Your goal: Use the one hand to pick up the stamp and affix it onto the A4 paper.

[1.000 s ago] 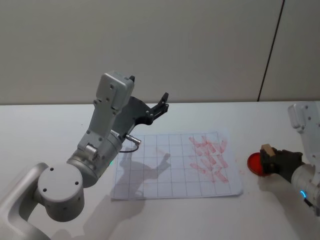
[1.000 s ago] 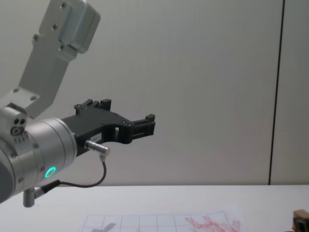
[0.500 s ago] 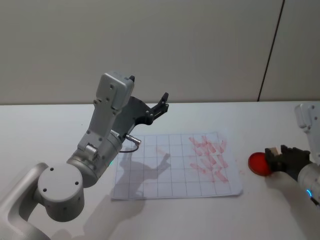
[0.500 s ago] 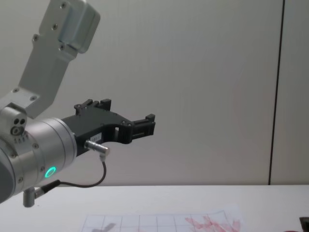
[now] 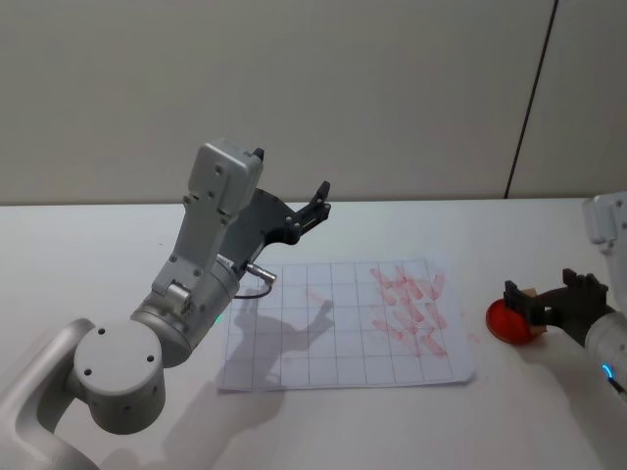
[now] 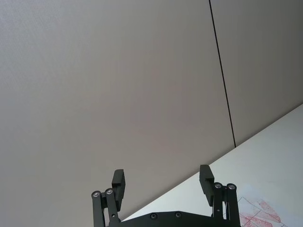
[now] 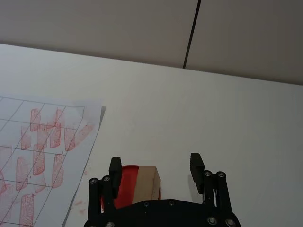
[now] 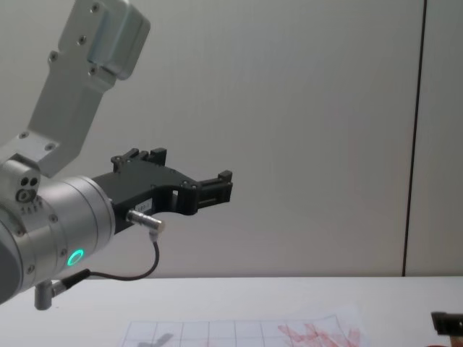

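Stamp (image 7: 144, 184): a light-brown wooden block, seen standing on the red pad just right of the paper; in the right wrist view it lies between the right gripper's fingers, close to one finger and apart from the other, so no grip is shown.
Pad (image 5: 506, 322): a round red disc lying on the table, just beside the paper's right edge but not touching it.
Paper (image 5: 294, 343): a white sheet ruled with a faint grid, laid flat on the table; its right part is covered with red stamped marks, its left part is shaded by the left arm.
Right gripper (image 5: 547, 304): black-fingered, placed low over the pad, right of the paper; its fingers are spread wide, with the stamp standing in the gap between them. In the chest view a black fingertip (image 8: 446, 322) is seen at the right edge, right of the paper.
Left gripper (image 5: 318, 199): held high above the table, behind the paper's far left part, pointing toward the wall; its fingers are spread apart with nothing between them, as seen in the left wrist view (image 6: 162, 182). A green ring glows on its wrist.
Table (image 5: 88, 255): a plain white surface bearing the paper and the pad.
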Action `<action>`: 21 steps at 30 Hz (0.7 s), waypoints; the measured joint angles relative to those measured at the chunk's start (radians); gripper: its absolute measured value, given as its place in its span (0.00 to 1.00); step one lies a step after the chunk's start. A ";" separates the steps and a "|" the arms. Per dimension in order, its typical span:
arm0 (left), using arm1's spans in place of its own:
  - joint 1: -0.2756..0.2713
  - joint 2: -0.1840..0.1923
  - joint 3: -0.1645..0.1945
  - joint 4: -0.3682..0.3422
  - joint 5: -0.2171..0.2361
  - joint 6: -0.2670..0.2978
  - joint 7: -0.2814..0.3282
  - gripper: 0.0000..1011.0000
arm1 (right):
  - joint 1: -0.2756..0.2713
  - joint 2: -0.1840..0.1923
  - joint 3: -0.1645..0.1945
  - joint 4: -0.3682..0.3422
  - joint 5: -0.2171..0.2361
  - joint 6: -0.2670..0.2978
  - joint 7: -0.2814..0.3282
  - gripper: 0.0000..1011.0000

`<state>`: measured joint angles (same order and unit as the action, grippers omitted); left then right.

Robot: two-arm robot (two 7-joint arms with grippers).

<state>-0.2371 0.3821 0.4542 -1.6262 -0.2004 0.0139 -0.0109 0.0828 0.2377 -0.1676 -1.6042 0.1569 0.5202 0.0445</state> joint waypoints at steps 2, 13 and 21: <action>0.000 0.000 0.000 0.000 0.000 0.000 0.000 0.99 | -0.002 0.001 0.001 -0.004 0.000 -0.009 0.001 0.88; 0.000 0.000 0.000 0.000 0.000 0.000 0.000 0.99 | -0.023 0.013 0.014 -0.052 0.000 -0.098 0.002 0.99; 0.000 0.000 0.000 0.000 0.000 0.000 0.000 0.99 | -0.051 0.031 0.030 -0.102 0.000 -0.190 -0.007 0.99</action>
<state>-0.2372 0.3821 0.4542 -1.6262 -0.2004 0.0139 -0.0109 0.0317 0.2686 -0.1374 -1.7062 0.1570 0.3303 0.0375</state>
